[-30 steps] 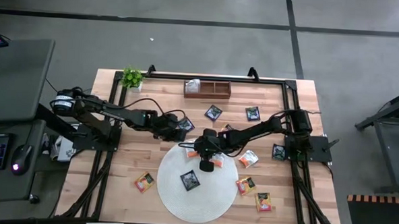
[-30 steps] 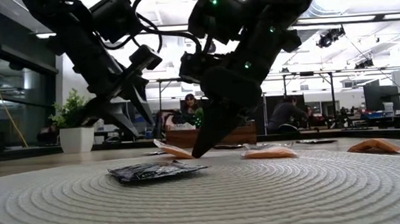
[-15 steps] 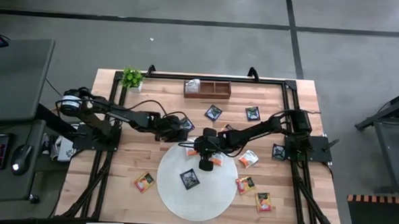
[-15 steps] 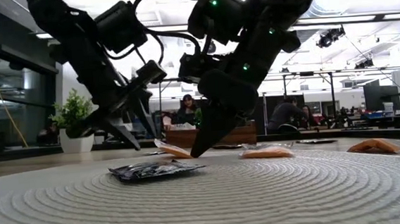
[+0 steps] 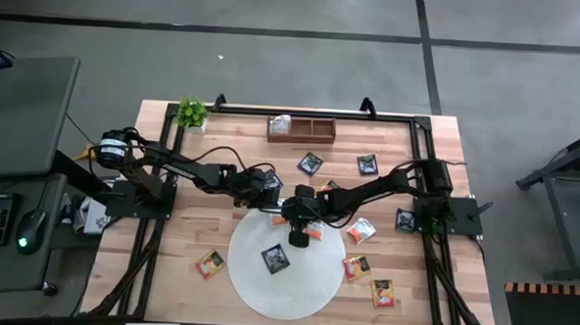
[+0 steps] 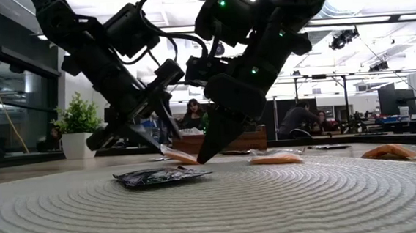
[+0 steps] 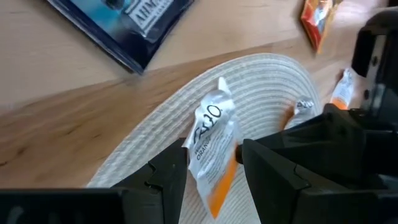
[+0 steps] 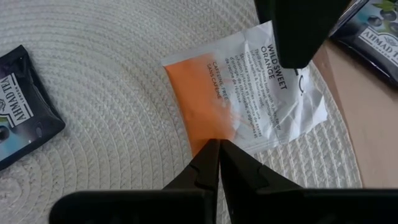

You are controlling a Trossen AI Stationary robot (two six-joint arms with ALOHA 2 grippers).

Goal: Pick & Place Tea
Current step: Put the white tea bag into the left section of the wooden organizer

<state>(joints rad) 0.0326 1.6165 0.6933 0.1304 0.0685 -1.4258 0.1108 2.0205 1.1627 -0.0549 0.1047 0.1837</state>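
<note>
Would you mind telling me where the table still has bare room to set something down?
Free: the bare wood between the plant and the red-orange sachet, and the round mat below its black sachet. Crowded: the mat's far rim, where the left gripper and right gripper meet over a white-and-orange sachet, and the wood right of the mat.

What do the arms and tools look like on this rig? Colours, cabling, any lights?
Both arms are black, built from jointed box-like segments, with loose black cables looping alongside. The right arm shows small green indicator lights. The left tool has two blocky dark fingers; the right tool has slim dark fingers tapering to a point. The left arm's base motor has a silver-ringed face.
</note>
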